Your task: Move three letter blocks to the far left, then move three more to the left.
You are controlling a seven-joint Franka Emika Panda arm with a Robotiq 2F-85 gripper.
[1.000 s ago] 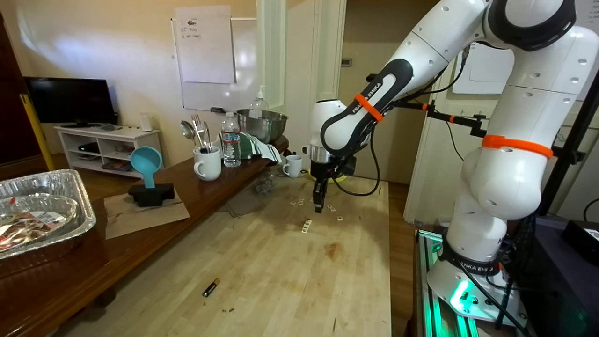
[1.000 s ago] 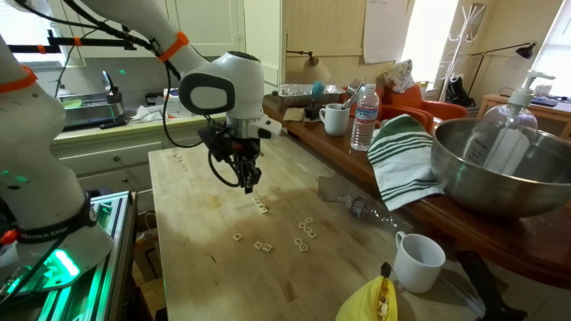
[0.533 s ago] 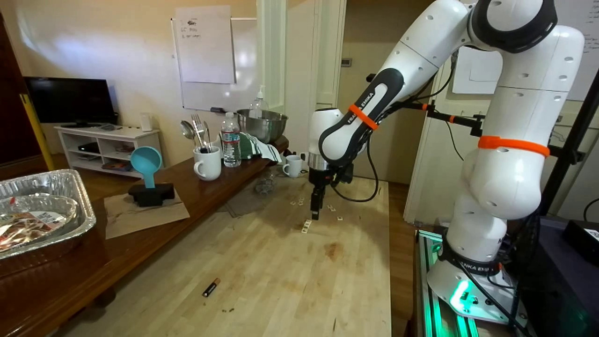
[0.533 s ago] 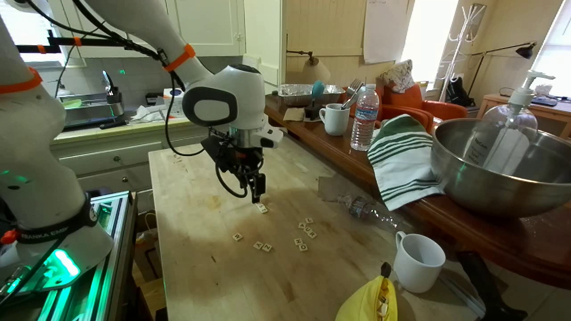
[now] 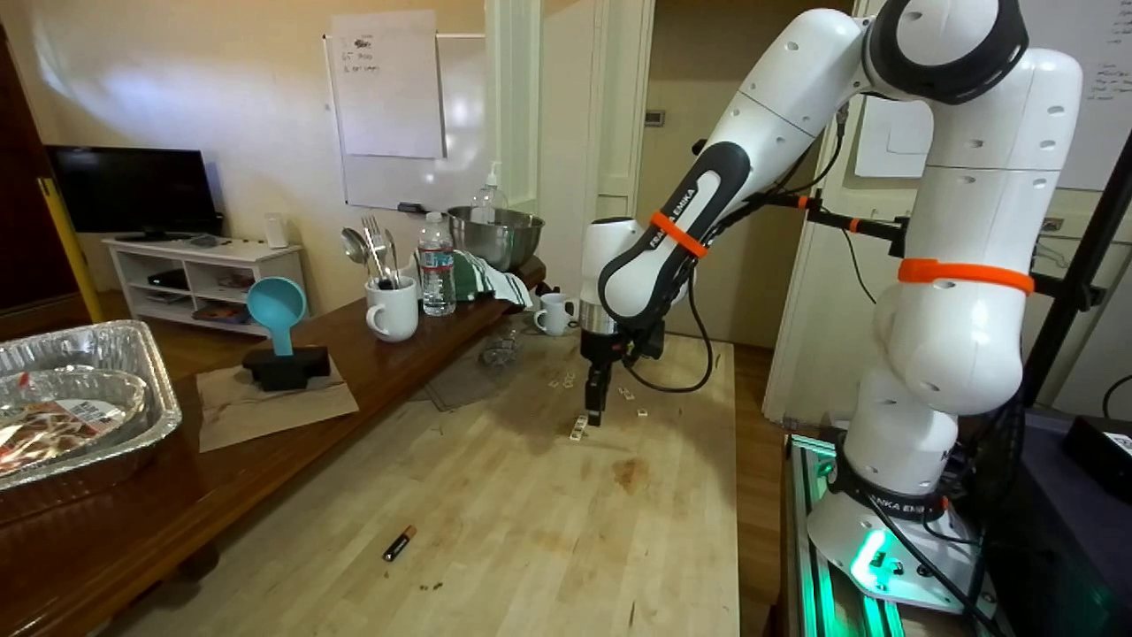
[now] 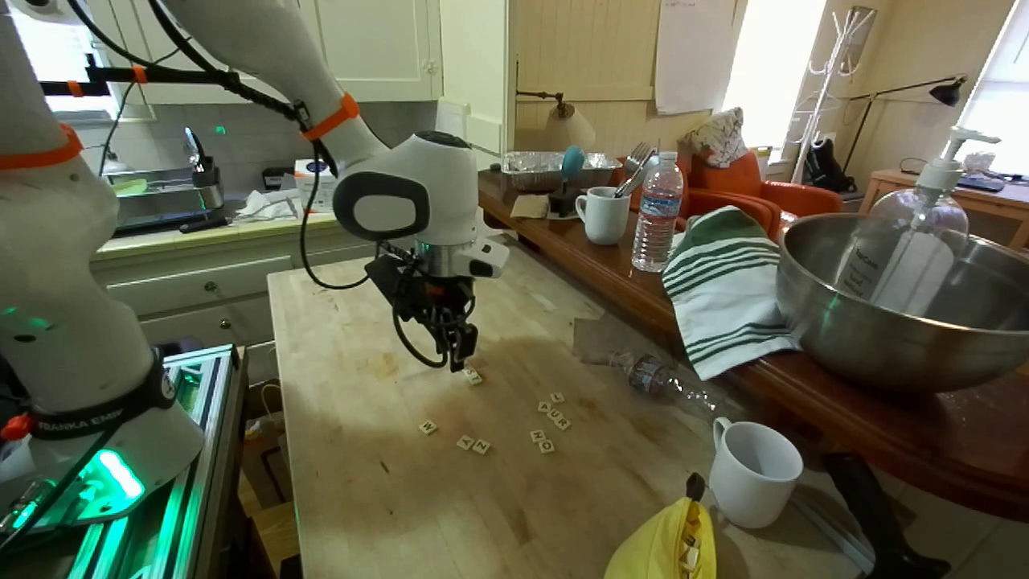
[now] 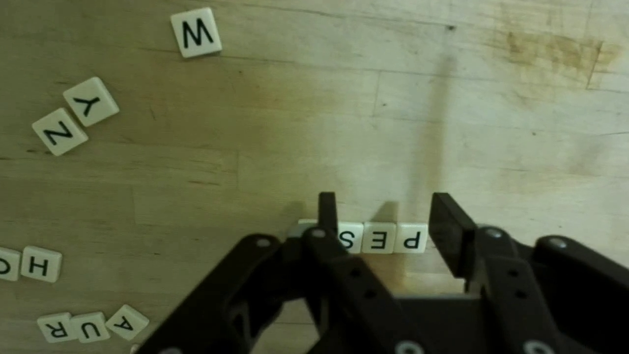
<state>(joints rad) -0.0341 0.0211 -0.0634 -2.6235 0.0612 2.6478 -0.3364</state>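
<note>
Pale wood tabletop [image 5: 531, 548], stained; dark wooden ledge [image 5: 195, 482] along its left side in an exterior view. On that ledge we note a cutlery mug [image 5: 392, 314], a water bottle [image 5: 437, 265] and, farther off, a steel bowl [image 5: 500, 243]. Battery [image 5: 399, 543] on the near part of the tabletop, well apart from the letters.

Gripper [image 7: 383, 211] pointing down, jaws spread. Wrist view: between the fingers we read S block [image 7: 350, 238], E block [image 7: 379, 238] and P block [image 7: 412, 238], side by side in a row, upside down to us. P lies just beside the right finger; the left finger overlaps part of S, and a fourth block [image 7: 308, 221] shows only as a pale edge behind it. We cannot tell whether either finger touches a block.

Other letters, same view, all to the left. Far left, alone: W-or-M block [image 7: 196, 32]. Nearer, Y block [image 7: 91, 101] and Z-or-N block [image 7: 59, 132], askew, just beside each other. Nearer again, H block [image 7: 41, 264] next to O block [image 7: 9, 264], which the view's edge cuts. Near left, R block [image 7: 57, 327], U block [image 7: 90, 327] and A block [image 7: 128, 322], the last aslant.

In an exterior view we mark a yellow pouch [image 6: 667, 539] at near right, a second mug [image 6: 756, 473] just beside it.
</note>
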